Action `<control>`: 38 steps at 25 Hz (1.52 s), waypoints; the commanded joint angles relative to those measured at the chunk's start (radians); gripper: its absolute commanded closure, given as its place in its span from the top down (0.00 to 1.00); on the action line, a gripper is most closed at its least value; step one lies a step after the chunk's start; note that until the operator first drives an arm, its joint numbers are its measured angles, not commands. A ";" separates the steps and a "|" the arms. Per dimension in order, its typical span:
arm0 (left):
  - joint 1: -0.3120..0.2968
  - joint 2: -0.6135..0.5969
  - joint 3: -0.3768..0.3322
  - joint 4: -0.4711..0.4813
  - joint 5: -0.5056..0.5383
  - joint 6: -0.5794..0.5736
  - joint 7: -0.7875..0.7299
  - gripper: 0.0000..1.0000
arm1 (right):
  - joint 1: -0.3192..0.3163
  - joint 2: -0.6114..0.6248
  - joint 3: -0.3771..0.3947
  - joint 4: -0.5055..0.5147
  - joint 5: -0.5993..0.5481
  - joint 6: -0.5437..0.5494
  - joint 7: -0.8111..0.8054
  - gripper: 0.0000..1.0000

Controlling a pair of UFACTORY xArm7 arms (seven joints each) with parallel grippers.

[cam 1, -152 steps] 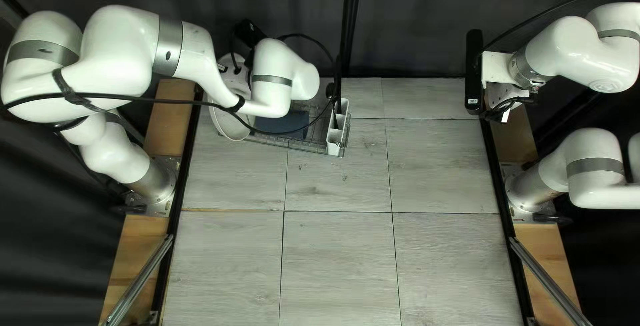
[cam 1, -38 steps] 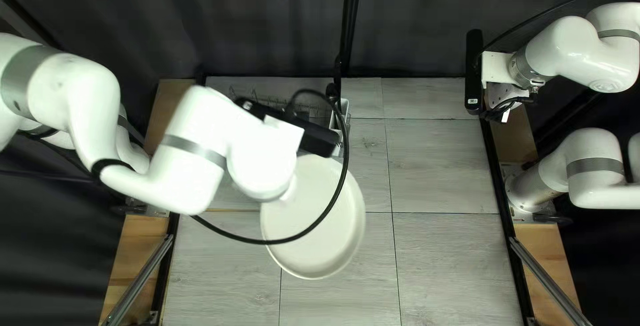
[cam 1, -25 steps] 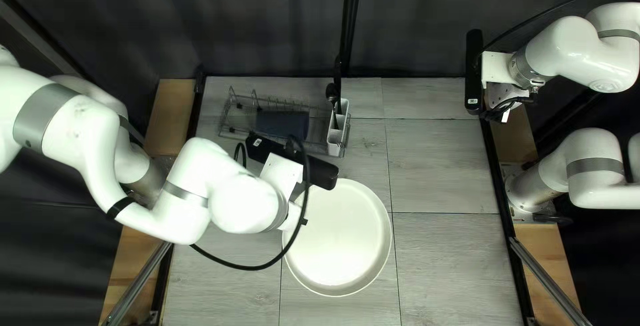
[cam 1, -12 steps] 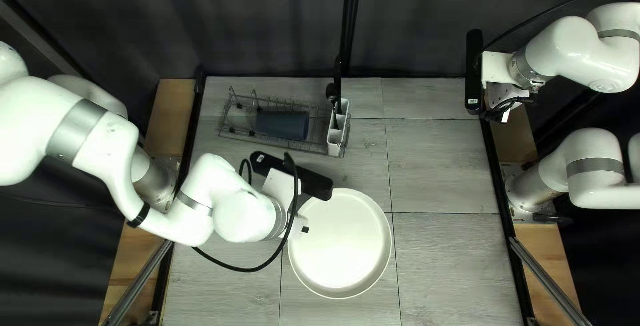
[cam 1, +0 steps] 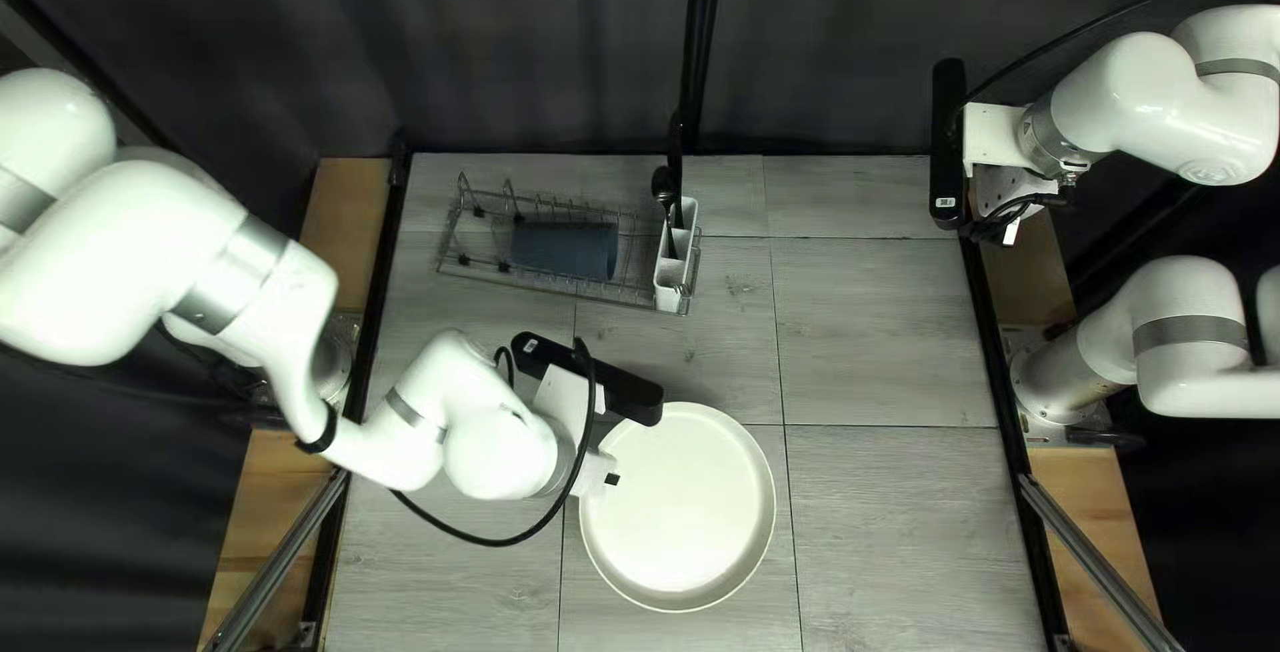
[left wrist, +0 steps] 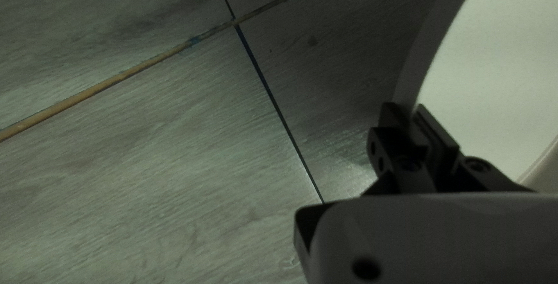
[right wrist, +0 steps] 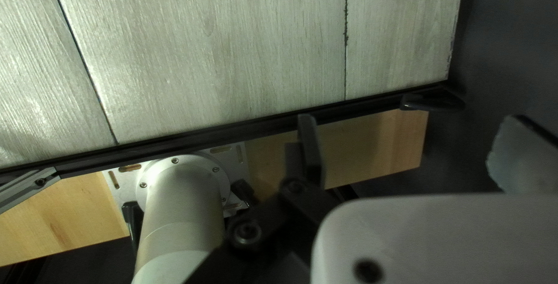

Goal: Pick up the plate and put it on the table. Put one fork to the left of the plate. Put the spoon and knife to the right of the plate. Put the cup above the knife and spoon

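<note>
In the top left view my left gripper point(cam 1: 607, 478) is at the rim of the round off-white plate point(cam 1: 680, 508) over the table's near-middle. In the left wrist view the wall of the plate point(left wrist: 494, 69) runs between the fingers of my left gripper point(left wrist: 414, 122), shut on it; whether its base touches the table I cannot tell. A blue-grey cup point(cam 1: 564, 250) lies in the wire rack. Dark cutlery point(cam 1: 666, 186) stands in the white holder point(cam 1: 672, 292); I cannot tell the pieces apart. My right gripper point(cam 1: 1008, 228) hangs at the far right; in its wrist view my right gripper point(right wrist: 415, 144) is open, empty.
The wire rack point(cam 1: 627, 290) stands at the table's far left part, the cutlery holder at its right end. A black cable loops over my left wrist near the plate. In the right wrist view my right arm's base point(right wrist: 183, 185) and a wooden board point(right wrist: 372, 150) lie below.
My left arm came away from the rack with the plate, moving toward the near side of the table. Over the last half second the plate came slightly nearer and lower. My right arm stayed still.
</note>
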 commanded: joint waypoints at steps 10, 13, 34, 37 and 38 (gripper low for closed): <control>-0.002 0.158 0.057 -0.015 0.159 -0.118 -0.118 0.00 | 0.000 0.000 0.000 0.000 0.000 0.000 0.000 1.00; 0.010 0.154 0.054 -0.033 0.137 -0.136 -0.103 0.33 | 0.000 0.000 0.000 0.000 0.000 0.000 0.000 1.00; 0.010 -0.153 0.163 0.017 -0.322 0.249 0.489 1.00 | 0.000 0.000 0.000 0.000 0.000 0.000 0.000 1.00; 0.010 -0.153 0.163 0.017 -0.322 0.249 0.489 1.00 | 0.000 0.000 0.000 0.000 0.000 0.000 0.000 1.00; 0.010 -0.153 0.163 0.017 -0.322 0.249 0.489 1.00 | 0.000 0.000 0.000 0.000 0.000 0.000 0.000 1.00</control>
